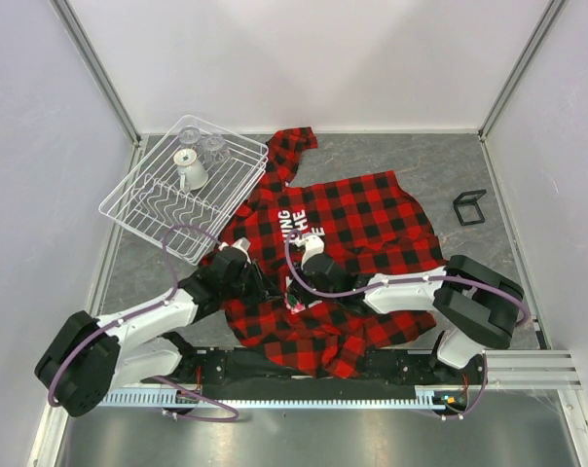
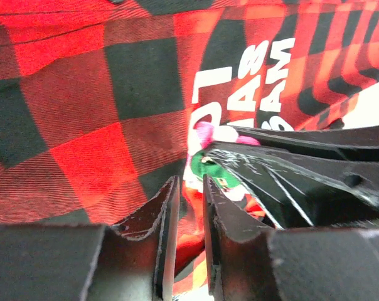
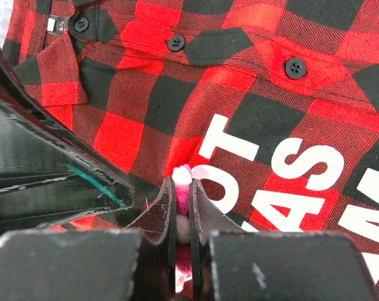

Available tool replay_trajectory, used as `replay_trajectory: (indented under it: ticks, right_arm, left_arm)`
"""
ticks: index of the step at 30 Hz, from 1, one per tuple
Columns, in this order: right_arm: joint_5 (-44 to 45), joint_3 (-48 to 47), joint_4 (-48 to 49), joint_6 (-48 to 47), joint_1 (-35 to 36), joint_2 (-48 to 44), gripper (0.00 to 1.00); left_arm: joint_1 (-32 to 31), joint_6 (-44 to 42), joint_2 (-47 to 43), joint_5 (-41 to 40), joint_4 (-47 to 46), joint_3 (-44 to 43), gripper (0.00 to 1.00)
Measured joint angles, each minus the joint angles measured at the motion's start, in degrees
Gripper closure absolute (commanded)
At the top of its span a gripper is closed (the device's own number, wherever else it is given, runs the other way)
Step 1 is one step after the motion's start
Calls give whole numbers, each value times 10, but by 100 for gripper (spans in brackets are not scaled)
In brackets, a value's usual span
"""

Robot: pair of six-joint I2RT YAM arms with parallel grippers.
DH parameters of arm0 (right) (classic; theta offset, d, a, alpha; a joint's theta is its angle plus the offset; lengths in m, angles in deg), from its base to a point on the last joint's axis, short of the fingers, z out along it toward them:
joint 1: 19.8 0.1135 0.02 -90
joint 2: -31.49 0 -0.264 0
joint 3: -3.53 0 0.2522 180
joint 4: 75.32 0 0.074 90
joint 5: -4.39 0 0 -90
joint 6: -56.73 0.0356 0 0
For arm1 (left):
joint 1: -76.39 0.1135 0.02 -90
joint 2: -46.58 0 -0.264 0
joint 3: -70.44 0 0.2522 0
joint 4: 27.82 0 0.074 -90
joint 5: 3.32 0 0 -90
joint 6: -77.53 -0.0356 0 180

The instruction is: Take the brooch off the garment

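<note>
Right fingers pinch brooch, left fingers parted; rack holds mug, glasses.

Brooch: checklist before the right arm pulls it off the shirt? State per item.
1. Right gripper shut on the brooch: ok, it pinches the pink petals.
2. Left gripper clamping the garment beside the brooch: not ok, jaws stand apart and no cloth is visibly pinched.
3. Brooch unfastened from the garment: cannot tell, its back is hidden.
4. Clearance between the two grippers: cannot tell, they sit very close in the left wrist view.
5. Garment lying flat: not ok, its near part is folded and rumpled in the top view.
</note>
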State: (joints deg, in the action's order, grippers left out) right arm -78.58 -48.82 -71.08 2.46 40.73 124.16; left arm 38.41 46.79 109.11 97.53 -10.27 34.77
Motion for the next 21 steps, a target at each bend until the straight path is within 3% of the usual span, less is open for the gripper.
replay_trajectory:
  ticks: [9, 14, 21]
  right_arm:
    - [59, -32, -95, -46, 12, -44, 100]
    - [64, -29, -118, -66, 12, -113, 100]
    - [16, 17, -122, -75, -15, -208, 100]
  left_arm:
    - [3, -8, -42, 0, -20, 49, 52]
    - [3, -31, -108, 0, -32, 48, 49]
    - [3, -71, -134, 27, -48, 46, 47]
